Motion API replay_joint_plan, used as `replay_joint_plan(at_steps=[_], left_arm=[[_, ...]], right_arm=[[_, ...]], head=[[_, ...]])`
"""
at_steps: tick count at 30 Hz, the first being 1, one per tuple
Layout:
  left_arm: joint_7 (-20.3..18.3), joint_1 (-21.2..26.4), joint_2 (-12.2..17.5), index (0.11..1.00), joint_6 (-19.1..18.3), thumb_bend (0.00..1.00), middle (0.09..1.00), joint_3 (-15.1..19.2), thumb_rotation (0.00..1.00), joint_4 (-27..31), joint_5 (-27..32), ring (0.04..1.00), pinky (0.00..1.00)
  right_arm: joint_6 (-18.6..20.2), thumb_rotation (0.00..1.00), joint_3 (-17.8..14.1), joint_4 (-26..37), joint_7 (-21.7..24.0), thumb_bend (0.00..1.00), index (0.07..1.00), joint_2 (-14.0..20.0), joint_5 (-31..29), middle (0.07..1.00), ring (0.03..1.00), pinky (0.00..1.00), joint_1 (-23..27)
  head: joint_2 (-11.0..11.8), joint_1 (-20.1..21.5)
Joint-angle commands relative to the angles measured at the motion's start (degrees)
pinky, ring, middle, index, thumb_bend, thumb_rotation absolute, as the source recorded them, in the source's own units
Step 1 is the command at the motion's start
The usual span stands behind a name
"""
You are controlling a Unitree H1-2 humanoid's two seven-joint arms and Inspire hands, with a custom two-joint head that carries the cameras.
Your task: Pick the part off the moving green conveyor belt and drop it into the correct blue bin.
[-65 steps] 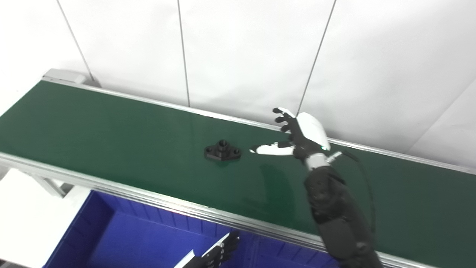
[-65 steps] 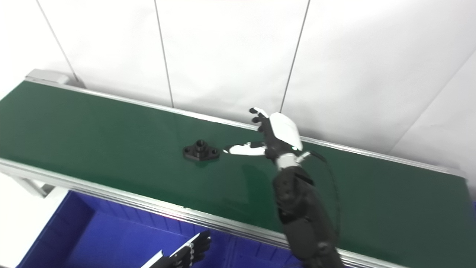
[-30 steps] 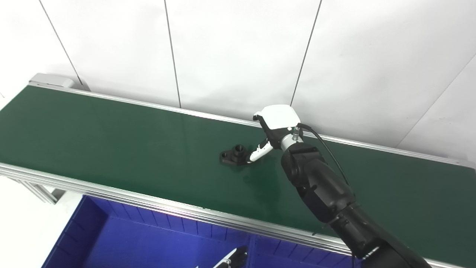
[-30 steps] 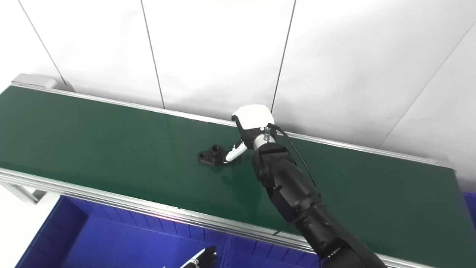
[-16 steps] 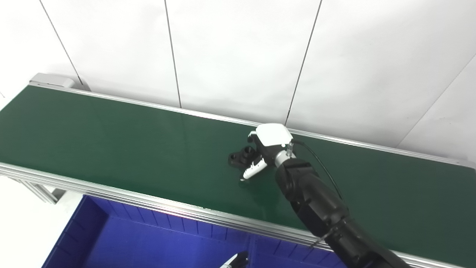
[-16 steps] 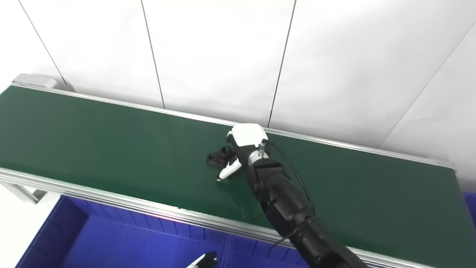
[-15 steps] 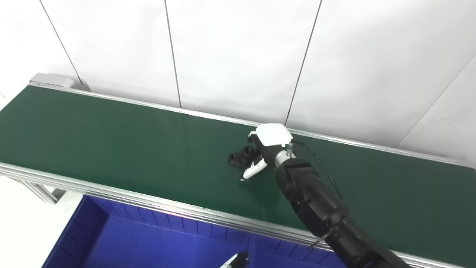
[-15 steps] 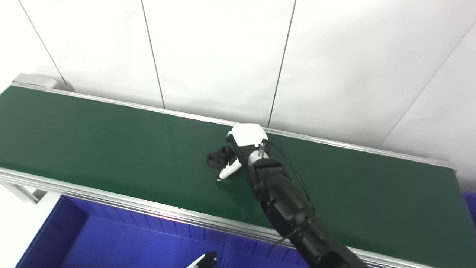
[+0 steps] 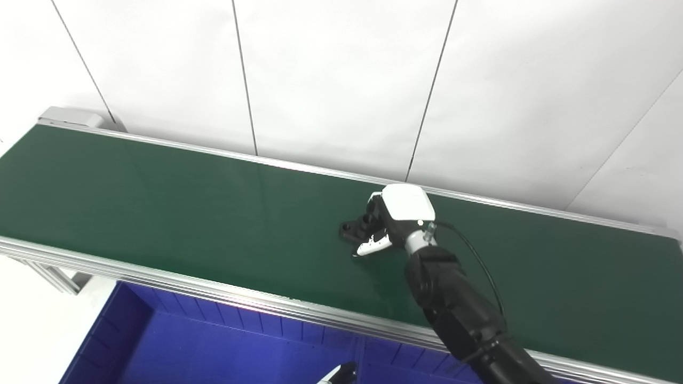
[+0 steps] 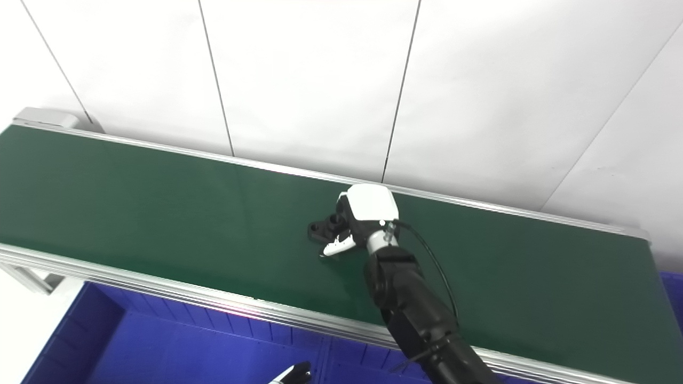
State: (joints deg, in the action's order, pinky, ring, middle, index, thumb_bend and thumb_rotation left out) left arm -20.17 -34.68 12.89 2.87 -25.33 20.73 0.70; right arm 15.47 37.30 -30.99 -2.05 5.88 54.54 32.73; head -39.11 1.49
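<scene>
A small black flanged part [image 9: 351, 229] lies on the green conveyor belt [image 9: 160, 202], right of the belt's middle. My right hand [image 9: 396, 216] sits over the part's right end with its fingers curled down around it and the white-tipped thumb [image 9: 373, 247] tucked in at the near side. The part's left flange [image 10: 318, 229] sticks out past the fingers and rests on the belt. Only a fingertip of my left hand [image 9: 341, 371] shows at the bottom edge, over the blue bin [image 9: 213, 346].
The belt's near aluminium rail [image 9: 213, 290] runs between the belt and the bins below. A divider wall [image 9: 358, 358] separates the left bin from another blue bin to its right. A white panel wall [image 9: 341, 80] stands right behind the belt.
The part has ridden the belt to the right. My right hand followed it, came down over it, and its fingers and thumb curled in. The left hand sank almost out of view.
</scene>
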Motion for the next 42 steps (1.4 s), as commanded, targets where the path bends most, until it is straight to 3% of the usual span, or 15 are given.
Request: replay_joint_plan(at_steps=[1,4,9,16,22,27,29,34,42], left_arm=[[0.27,-1.06,0.0,1.0,0.4,0.9,1.0,-0.38,0.59,1.99,0.36,1.0,1.0],[0.17,-1.13,0.08,1.0,0.28,0.9,1.0,-0.36,0.58,2.08,0.76,1.0,1.0],[0.05,-1.07,0.08,1.0,0.44,0.89,1.0,-0.2,0.57,1.79,1.31,1.0,1.0],[0.05,-0.97,-0.21,1.0,0.33,0.88,1.0,-0.16,0.56,1.62,1.78,1.0,1.0],[-0.17,-0.66,-0.22,1.0,-2.05,0.89,1.0,-0.17,0.54,1.84,3.24,1.0,1.0],[0.17,-0.32,-0.37,1.0,-2.53,0.87,1.0,-0.09,0.54,1.7,2.84,1.0,1.0],[0.18,0.01,-0.38,1.0,-2.39,0.87,1.0,0.04,0.54,1.45,2.74,1.0,1.0],[0.2,1.06,-0.16,1.0,-1.33,0.86,1.0,0.36,0.57,0.57,1.82,1.0,1.0],[0.08,2.53,0.33,1.0,-0.52,0.85,1.0,1.14,0.59,-1.1,1.5,1.0,1.0]], right_arm=[[0.27,0.01,1.93,-0.39,0.95,0.52,0.515,-0.38,2.6,0.407,0.257,0.18,0.86],[3.47,0.0,2.69,0.46,2.76,0.52,0.515,-0.26,4.05,0.402,0.252,0.16,0.75],[4.87,0.0,2.49,1.56,4.94,0.52,0.519,-0.06,4.92,0.403,0.26,0.17,0.53],[4.37,0.0,1.62,2.43,5.15,0.52,0.509,0.48,4.1,0.392,0.243,0.16,-0.12],[2.92,0.0,0.16,4.66,3.22,0.52,0.508,0.85,2.72,0.391,0.226,0.15,-1.89],[2.85,0.0,-1.81,14.31,3.81,0.52,0.483,2.38,1.48,0.465,0.225,0.16,-4.61],[2.9,0.0,-2.46,18.63,4.27,0.52,0.501,3.06,1.7,0.414,0.212,0.15,-5.59],[3.75,0.0,-4.4,31.11,7.37,0.52,0.488,4.9,3.43,0.468,0.232,0.17,-8.91],[4.78,0.0,-7.42,48.0,14.8,0.52,0.487,5.75,8.55,0.471,0.211,0.15,-15.19]], head=[[0.06,-0.05],[0.02,0.22],[-0.08,0.38],[-0.16,0.06],[-0.14,0.57],[-0.09,0.99],[-0.07,1.44],[0.01,2.15],[0.16,3.04]])
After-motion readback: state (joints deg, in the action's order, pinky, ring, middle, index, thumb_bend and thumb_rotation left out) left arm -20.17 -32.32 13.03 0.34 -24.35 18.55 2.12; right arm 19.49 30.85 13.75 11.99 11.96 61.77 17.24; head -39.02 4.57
